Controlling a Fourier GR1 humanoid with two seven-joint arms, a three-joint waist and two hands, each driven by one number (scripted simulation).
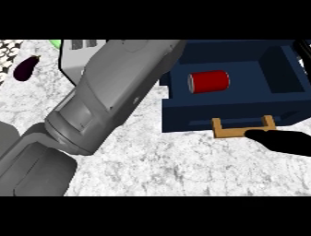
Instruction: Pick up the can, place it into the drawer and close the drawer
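- Can [209,82], red, lies on its side inside the open dark blue drawer [280,73]; no hand touches it, so the placing looks done.
- Drawer's tan handle [243,131] faces the robot; the right hand [287,142] rests just beside it, fingers straight, holding nothing.
- Closing is what remains, I think.
- Left hand is hidden behind its grey forearm [110,92]; I cannot tell its state.
- On the worktop [185,170], far left, lies an eggplant [26,68].

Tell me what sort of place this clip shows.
Probably a kitchen counter: a speckled stone-like worktop, a navy drawer pulled open with a red can inside, and an aubergine lying nearby.
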